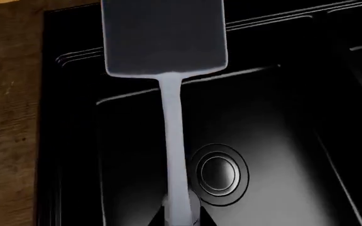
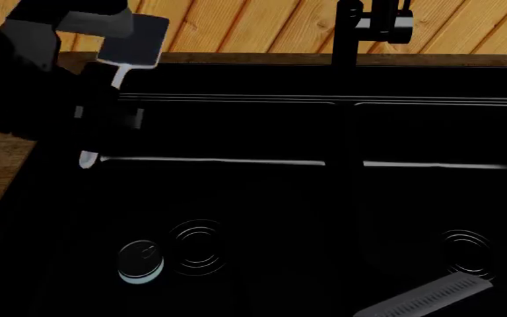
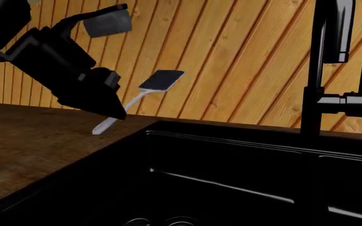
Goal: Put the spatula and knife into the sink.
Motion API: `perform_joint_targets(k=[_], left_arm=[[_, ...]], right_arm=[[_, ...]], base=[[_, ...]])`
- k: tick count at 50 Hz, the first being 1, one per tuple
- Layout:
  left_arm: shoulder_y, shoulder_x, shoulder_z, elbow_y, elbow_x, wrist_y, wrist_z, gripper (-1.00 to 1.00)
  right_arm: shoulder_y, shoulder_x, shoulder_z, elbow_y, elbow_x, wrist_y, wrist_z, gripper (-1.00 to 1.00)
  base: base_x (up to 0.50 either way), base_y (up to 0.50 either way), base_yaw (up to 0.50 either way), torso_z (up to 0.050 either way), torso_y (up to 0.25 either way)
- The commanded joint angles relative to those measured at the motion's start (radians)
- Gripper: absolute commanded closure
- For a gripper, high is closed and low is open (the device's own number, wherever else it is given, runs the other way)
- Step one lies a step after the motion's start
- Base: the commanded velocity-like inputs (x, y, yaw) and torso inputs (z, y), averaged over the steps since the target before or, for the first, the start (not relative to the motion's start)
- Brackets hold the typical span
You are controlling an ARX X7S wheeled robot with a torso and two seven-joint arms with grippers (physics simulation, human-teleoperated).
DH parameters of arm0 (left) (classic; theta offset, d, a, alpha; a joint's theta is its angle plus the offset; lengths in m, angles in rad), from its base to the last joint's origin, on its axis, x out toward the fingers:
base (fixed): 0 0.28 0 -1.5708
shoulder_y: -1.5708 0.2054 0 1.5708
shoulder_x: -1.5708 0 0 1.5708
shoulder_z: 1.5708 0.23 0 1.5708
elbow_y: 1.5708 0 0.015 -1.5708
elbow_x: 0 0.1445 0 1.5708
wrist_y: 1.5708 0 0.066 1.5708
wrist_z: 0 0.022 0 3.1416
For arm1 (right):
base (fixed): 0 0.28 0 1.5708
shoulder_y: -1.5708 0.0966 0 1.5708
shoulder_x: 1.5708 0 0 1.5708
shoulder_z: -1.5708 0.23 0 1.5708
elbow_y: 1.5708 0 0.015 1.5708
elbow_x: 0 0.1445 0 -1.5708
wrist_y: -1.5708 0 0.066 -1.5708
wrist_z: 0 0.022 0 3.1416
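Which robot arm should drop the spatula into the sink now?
The left one. Its pincer already holds the spatula by the handle, and its wrist view shows the blade hanging over the black sink near the back edge. The right pincer is not in view, so it probably holds nothing useful.

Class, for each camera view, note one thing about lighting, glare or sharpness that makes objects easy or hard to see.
Left wrist view: the spatula looks soft-edged against the dark sink, where the drain ring and the edges glint. Head view: the basins are nearly black, with thin highlights along the rims; the spatula shows pale. Right wrist view: the wooden wall is evenly lit, and the faucet is a silhouette.
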Motion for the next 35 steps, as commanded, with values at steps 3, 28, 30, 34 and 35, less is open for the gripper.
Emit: perform_joint_targets(k=[3, 28, 30, 34, 35], left_arm=[[0.117, 0.049, 0.066, 0.052, 0.083, -0.074, 0.127, 1.00], [0.264, 0.145, 0.220, 0.022, 0.352, -0.107, 0.450, 1.00], [0.276, 0.165, 0.229, -0.018, 0.361, -0.114, 0.490, 1.00], [0.288, 0.186, 0.239, -0.060, 0.367, -0.129, 0.532, 1.00], [0.287, 0.189, 0.241, -0.061, 0.371, -0.132, 0.552, 1.00]], right_arm=[[0.006, 0.004, 0.014, -0.020, 0.020, 0.021, 0.018, -1.00], [-0.042, 0.010, 0.019, -0.016, -0.002, -0.026, 0.003, -1.00], [-0.047, 0.010, 0.020, -0.014, -0.004, -0.030, 0.001, -1.00], [-0.051, 0.009, 0.019, -0.006, -0.011, -0.039, -0.005, -1.00], [-0.051, 0.008, 0.018, -0.005, -0.012, -0.041, -0.006, -1.00]], base=[[0.00, 0.00, 0.00, 0.000, 0.000], [0.00, 0.00, 0.00, 0.000, 0.000], [0.00, 0.00, 0.00, 0.000, 0.000], [0.00, 0.00, 0.00, 0.000, 0.000], [0.00, 0.00, 0.00, 0.000, 0.000]])
